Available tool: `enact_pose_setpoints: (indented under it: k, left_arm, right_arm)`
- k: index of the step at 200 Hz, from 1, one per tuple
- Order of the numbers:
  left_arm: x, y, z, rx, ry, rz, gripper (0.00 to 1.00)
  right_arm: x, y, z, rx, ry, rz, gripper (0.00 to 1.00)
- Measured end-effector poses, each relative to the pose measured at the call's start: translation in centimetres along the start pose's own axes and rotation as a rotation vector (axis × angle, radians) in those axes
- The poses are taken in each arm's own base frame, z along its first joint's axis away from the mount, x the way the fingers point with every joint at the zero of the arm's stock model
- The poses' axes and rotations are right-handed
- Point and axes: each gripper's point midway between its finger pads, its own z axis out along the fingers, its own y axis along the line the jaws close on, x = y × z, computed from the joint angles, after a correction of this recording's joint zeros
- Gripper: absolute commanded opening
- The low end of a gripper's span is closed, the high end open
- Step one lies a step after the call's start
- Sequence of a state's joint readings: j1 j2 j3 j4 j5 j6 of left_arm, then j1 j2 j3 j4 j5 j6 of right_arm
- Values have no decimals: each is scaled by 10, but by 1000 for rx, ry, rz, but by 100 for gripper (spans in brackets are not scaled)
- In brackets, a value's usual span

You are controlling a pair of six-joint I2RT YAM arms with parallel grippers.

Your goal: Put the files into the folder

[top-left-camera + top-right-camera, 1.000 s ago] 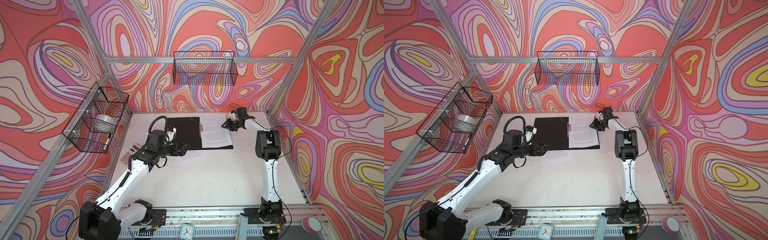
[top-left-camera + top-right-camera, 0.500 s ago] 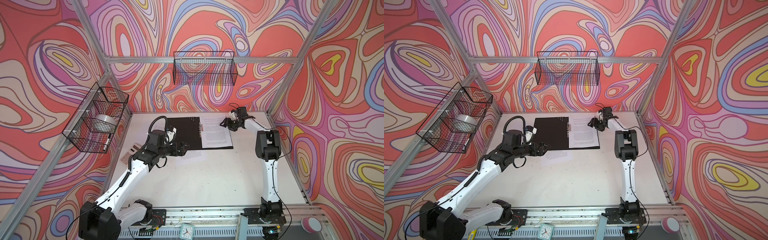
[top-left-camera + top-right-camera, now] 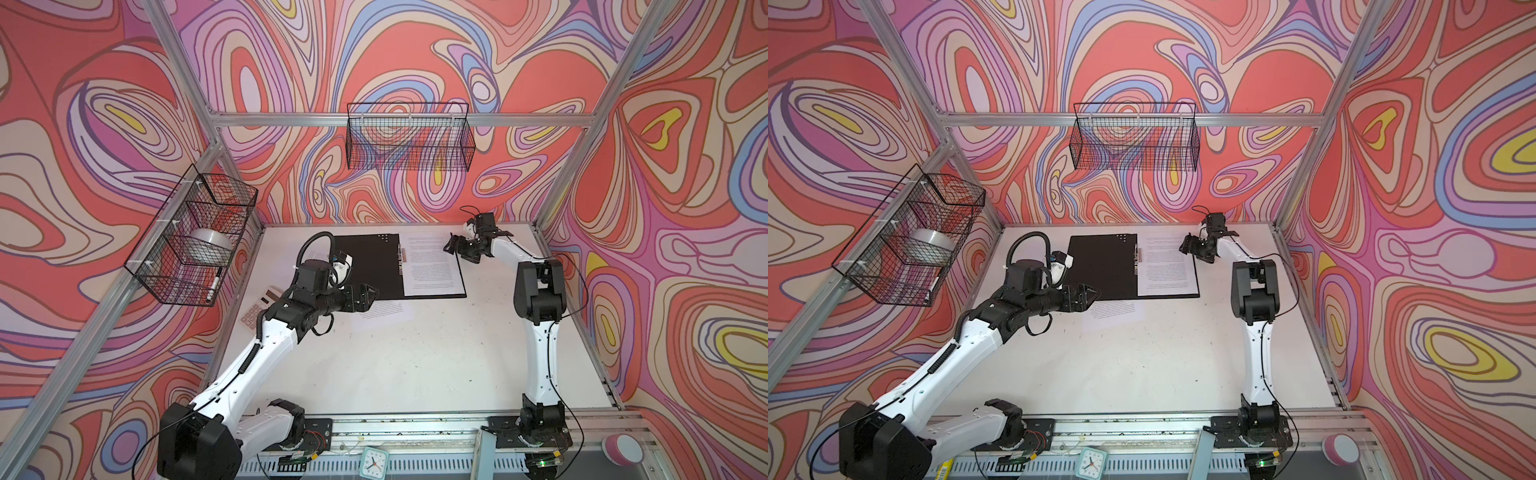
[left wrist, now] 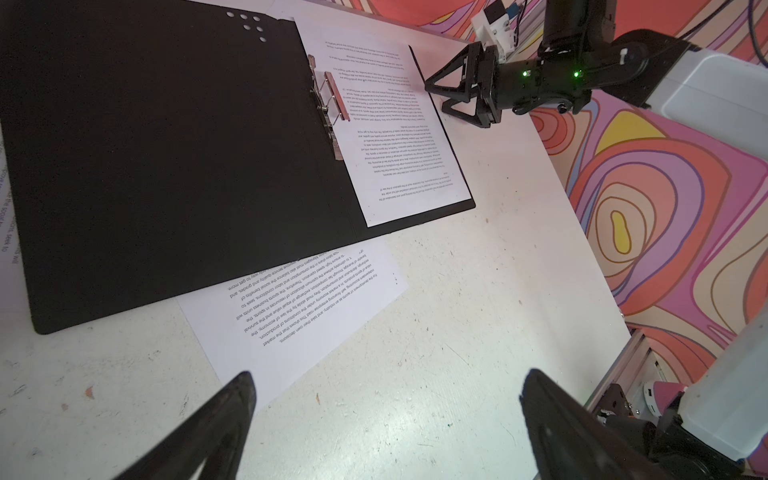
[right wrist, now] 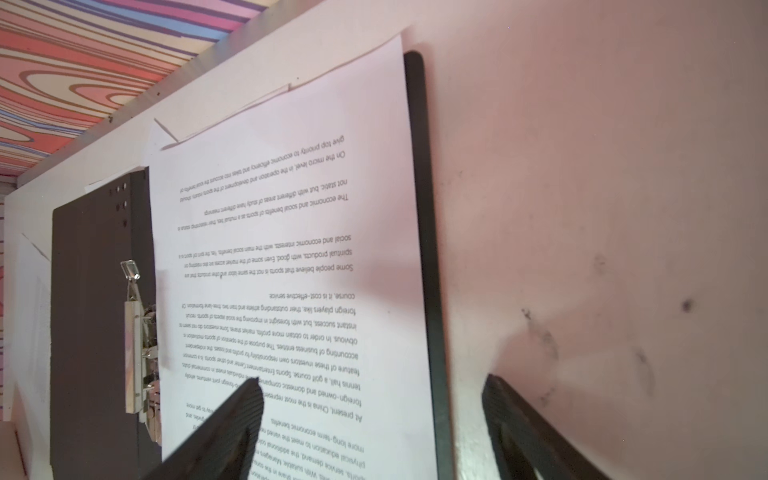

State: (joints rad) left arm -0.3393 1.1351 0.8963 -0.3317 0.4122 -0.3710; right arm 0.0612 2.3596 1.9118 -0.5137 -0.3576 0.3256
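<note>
– White tabletop (image 3: 415, 374), swirly pink-and-orange walls all round. What's nearest, down at six o'clock?
– A little mint alarm clock (image 3: 374, 462), just outside the front rail.
– And further in?
– Around the table's centre lies a loose sheet (image 3: 386, 313) of printed text, its far edge tucked under the folder (image 3: 374, 257). The left gripper (image 4: 388, 376) hangs above that sheet's nine o'clock end, fingers spread wide, nothing between them. Out at nine o'clock, by the table's edge, sits a beige calculator (image 3: 259, 309).
– The folder itself?
– Open flat, black inside up, stretching from centre towards twelve o'clock. A metal clip (image 4: 328, 108) runs along its spine, and a second printed sheet (image 3: 432, 266) lies on its three o'clock half.
– The other arm?
– The right gripper (image 3: 451, 246) is at one o'clock, over the folder's outer edge. Its jaws stand apart: one finger above the paper, one above bare table, pinching nothing.
– Farthest back?
– A black wire basket (image 3: 409, 137) on the twelve o'clock wall; a second basket (image 3: 191, 237) on the nine o'clock wall holds a pale round thing.
</note>
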Motion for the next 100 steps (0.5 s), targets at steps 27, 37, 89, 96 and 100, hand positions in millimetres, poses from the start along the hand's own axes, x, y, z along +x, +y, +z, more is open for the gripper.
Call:
enact_pose_setpoints:
  k: [27,37,89,96,100]
  left_arm:
    - [0,0,0,2,1,-1,100]
    - [1,-1,0,8,4,-8,99]
    - [24,12,20,-18,116,-169,88]
    - [30,16,25,-32,139,-200,88]
    - [34,20,28,-43,153,-220,88]
  right_arm:
    - [-5,12,-34,19,-37,-12,82]
    - [-7,24,-55,12,-64,-24,79]
    - [36,106,-135,-93,-134,-112,64]
    - [51,114,-136,-108,-116,-121,64]
    - [57,117,-135,-114,-108,-126,64]
